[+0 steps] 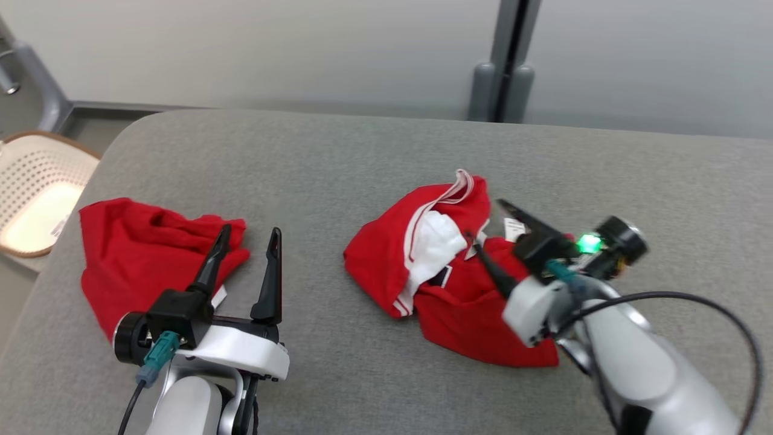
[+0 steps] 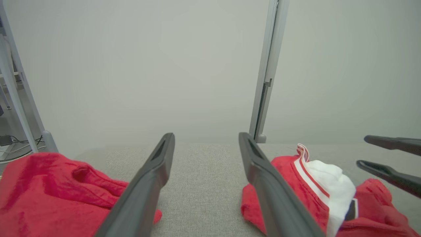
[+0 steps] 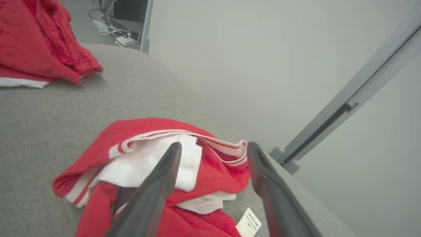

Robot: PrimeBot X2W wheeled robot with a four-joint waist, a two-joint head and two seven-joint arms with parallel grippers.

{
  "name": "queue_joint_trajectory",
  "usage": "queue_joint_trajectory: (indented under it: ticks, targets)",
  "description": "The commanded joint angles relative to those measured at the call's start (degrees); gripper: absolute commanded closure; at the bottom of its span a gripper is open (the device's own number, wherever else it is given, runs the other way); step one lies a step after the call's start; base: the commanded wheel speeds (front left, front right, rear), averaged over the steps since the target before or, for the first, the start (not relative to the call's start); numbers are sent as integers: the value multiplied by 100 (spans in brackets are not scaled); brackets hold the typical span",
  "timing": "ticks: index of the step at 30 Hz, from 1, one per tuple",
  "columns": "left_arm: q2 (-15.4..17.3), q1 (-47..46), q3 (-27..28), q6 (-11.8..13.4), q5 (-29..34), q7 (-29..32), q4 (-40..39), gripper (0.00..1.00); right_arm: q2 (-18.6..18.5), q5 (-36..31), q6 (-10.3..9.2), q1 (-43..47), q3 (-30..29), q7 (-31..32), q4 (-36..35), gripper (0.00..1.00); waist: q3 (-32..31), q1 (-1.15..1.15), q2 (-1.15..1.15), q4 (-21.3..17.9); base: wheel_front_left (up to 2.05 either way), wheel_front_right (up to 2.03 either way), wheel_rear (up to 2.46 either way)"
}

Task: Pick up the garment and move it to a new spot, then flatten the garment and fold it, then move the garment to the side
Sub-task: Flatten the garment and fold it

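A crumpled red garment (image 1: 374, 254) with white lining and red-and-white striped trim lies bunched in the middle of the grey padded surface (image 1: 362, 151). My right gripper (image 1: 483, 217) stands open just over its right part, fingers spread above the cloth and holding nothing. In the right wrist view, the right gripper (image 3: 214, 144) frames the garment (image 3: 138, 131) and its white label (image 3: 249, 223). My left gripper (image 1: 251, 229) is open and empty, left of the garment. From the left wrist, the left gripper (image 2: 206, 135) points at bare surface, with the garment (image 2: 286, 171) and right gripper (image 2: 361, 150) at the right.
A second, plain red cloth (image 1: 133, 241) lies crumpled at the surface's left end, just beside my left fingers. A perforated cream basket (image 1: 36, 181) stands on the floor beyond the left edge. A grey post (image 1: 501, 90) and pale wall rise behind the far edge.
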Motion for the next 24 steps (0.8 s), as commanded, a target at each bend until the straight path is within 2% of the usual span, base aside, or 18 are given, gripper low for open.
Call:
queue_joint_trajectory:
  ticks: [1,5,6,10,13,18,24]
  targets:
    - [17,55,33,0,22,-1,-60,0,-74,117,-13,193,-327,-47,-151,0,-88,0,0,-184,0,0,0]
    - [19,106,18,17,6,-1,-136,0,-7,231,-13,819,-1547,-138,-718,0,-127,0,0,-384,0,0,0]
    - [19,106,18,17,6,-1,-136,0,-7,231,-13,819,-1547,-138,-718,0,-127,0,0,-384,0,0,0]
    - [17,201,-49,27,-63,-1,-159,0,192,329,-13,1519,-2495,-250,-1328,0,-147,0,0,-550,0,0,0]
    - [19,227,-113,24,-101,-1,-160,0,350,309,-13,2003,-2951,-290,-1710,0,-104,0,0,-658,0,0,0]
    - [19,203,-154,28,-76,-1,-140,0,458,273,-13,2392,-3274,-306,-2153,0,-42,0,0,-857,0,0,0]
    - [17,-105,-546,-171,186,-1,80,0,487,445,-13,2444,-3228,-159,-2478,0,74,0,0,-1098,0,0,0]
